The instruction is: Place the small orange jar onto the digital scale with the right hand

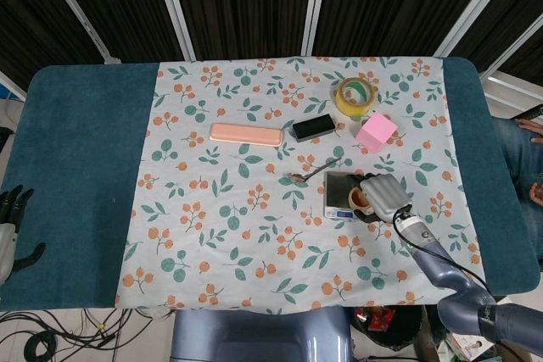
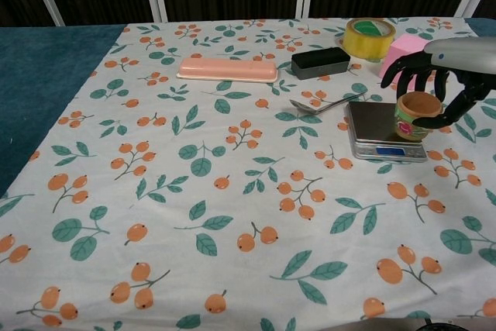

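My right hand (image 2: 442, 75) (image 1: 383, 196) grips the small orange jar (image 2: 417, 115) (image 1: 359, 200), fingers wrapped around its sides. The jar hangs over the right part of the digital scale (image 2: 377, 123) (image 1: 339, 190), a dark square platform with a blue display at the front; I cannot tell whether the jar touches the platform. My left hand (image 1: 12, 225) hovers over the table's left end with fingers spread and holds nothing.
A metal spoon (image 2: 323, 103) lies just left of the scale. Behind it sit a black box (image 2: 319, 62), a yellow tape roll (image 2: 368, 37) and a pink cube (image 2: 400, 51). A long pink case (image 2: 227, 69) lies further left on the floral cloth (image 2: 194, 191).
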